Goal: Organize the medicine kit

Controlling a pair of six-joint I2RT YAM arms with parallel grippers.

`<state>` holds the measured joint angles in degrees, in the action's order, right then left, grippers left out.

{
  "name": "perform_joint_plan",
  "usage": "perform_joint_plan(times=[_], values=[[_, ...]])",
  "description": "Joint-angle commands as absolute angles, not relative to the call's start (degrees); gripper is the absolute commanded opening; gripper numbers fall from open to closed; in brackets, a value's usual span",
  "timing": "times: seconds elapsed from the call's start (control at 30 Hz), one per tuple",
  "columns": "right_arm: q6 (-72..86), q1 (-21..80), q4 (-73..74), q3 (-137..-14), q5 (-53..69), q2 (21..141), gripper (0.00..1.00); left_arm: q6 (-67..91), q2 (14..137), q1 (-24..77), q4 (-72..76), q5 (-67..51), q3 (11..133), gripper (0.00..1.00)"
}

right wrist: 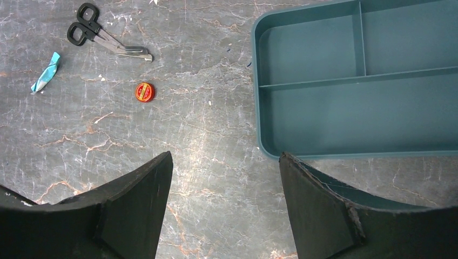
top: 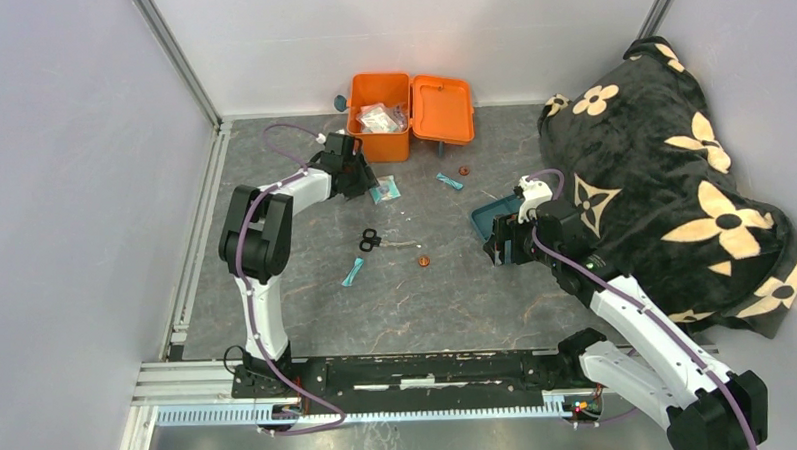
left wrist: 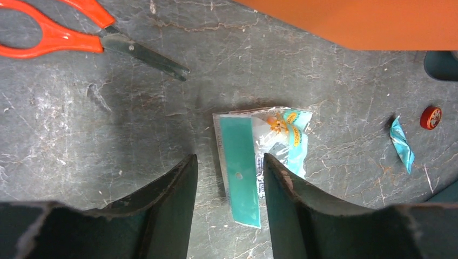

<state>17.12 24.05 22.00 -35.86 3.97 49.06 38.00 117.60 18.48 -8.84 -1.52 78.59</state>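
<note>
- The medicine kit [top: 380, 146] sits at the far side of the table [top: 417, 309]. Its lid [top: 442, 108] is open and lies flat on the right of it.
- A few clear packets [top: 379, 117] are inside the kit. So I think the job is started, but most of it is left to do.
- Many things lie out on the table:
  - 1 teal and clear packet [left wrist: 262, 156]
  - 2 teal wrappers [top: 353, 273]
  - 2 red round tins [top: 423, 261]
  - 1 pair of black scissors [top: 370, 241]
- The left wrist view also shows orange scissors [left wrist: 54, 38] on the table.
- The teal tray [right wrist: 351, 118] is empty. It lies near the right arm, well apart from the kit.
- The left gripper [left wrist: 229, 216] is low over the teal and clear packet, just in front of the kit. Its jaws are apart, and the packet's teal strip lies flat between them. It holds nothing.
- The right gripper [right wrist: 224, 210] is wide open too and holds nothing. It hangs over bare table, just beside a corner of the tray.
- I think the packet goes into the kit next. After that come the other loose things, maybe the tray, and then the lid must be shut.
</note>
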Motion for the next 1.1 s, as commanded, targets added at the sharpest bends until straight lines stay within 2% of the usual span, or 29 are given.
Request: perform_joint_plan(times=[0.0, 0.4, 0.77, 0.93, 1.07], values=[[16.9, 24.3, 22.0, -36.0, 2.9, 48.1, 0.79, 35.4, 118.7, 18.8, -9.8, -0.2, 79.7, 0.51], [17.2, 24.2, 21.9, -36.0, 3.1, 48.3, 0.79, 35.7, 114.7, 18.8, -10.6, 1.8, 78.4, 0.03], [17.4, 24.2, 21.9, -35.8, 3.2, 48.3, 0.79, 36.5, 104.7, 18.8, -10.8, -2.0, 78.2, 0.02], [17.4, 24.2, 21.9, -35.9, 3.3, 48.4, 0.79, 36.5, 103.3, 18.9, -10.6, -4.9, 84.2, 0.02], [17.4, 24.2, 22.1, -35.9, 3.4, 48.3, 0.79, 36.2, 108.2, 18.7, -10.3, -6.5, 93.2, 0.02]])
